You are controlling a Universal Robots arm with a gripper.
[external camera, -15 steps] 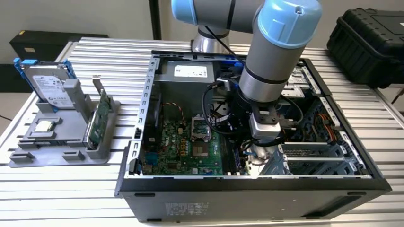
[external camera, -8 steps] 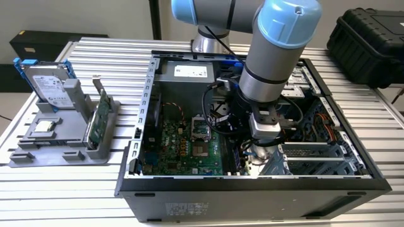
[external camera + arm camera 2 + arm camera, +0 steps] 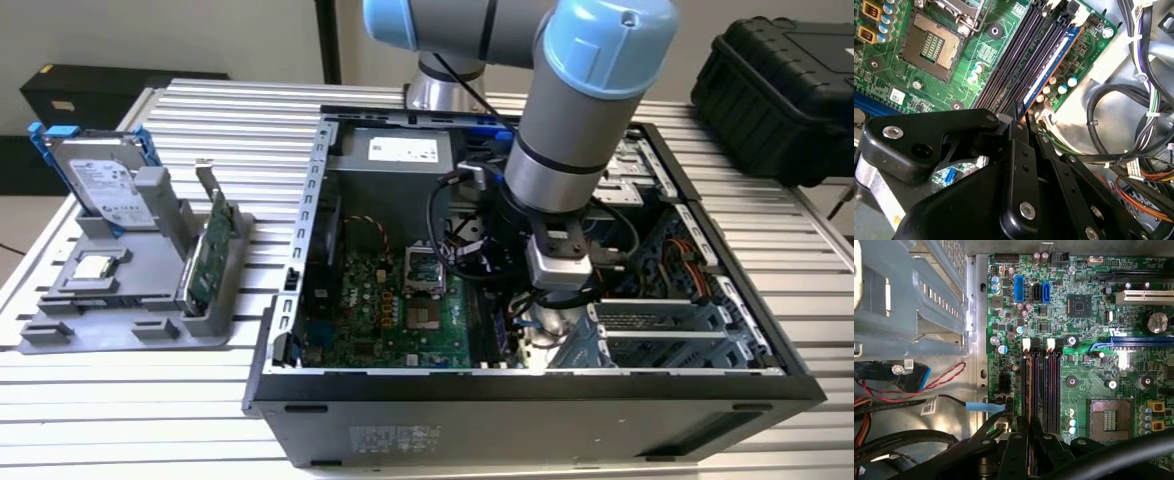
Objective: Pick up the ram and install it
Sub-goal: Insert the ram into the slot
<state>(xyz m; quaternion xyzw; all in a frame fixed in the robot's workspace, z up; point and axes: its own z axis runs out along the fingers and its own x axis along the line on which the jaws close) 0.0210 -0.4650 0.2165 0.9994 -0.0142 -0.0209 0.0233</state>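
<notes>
Exterior view, left to right: grey fixture [image 3: 80,310] at left carries a hard drive [image 3: 100,180] and a green card [image 3: 207,255]; the open computer case [image 3: 534,400] fills centre and right. Arm reaches down into the case. Second wrist view: gripper [image 3: 1023,116] is pinching the ram [image 3: 1051,67], which sits in the outermost memory slot on the motherboard [image 3: 969,65].
</notes>
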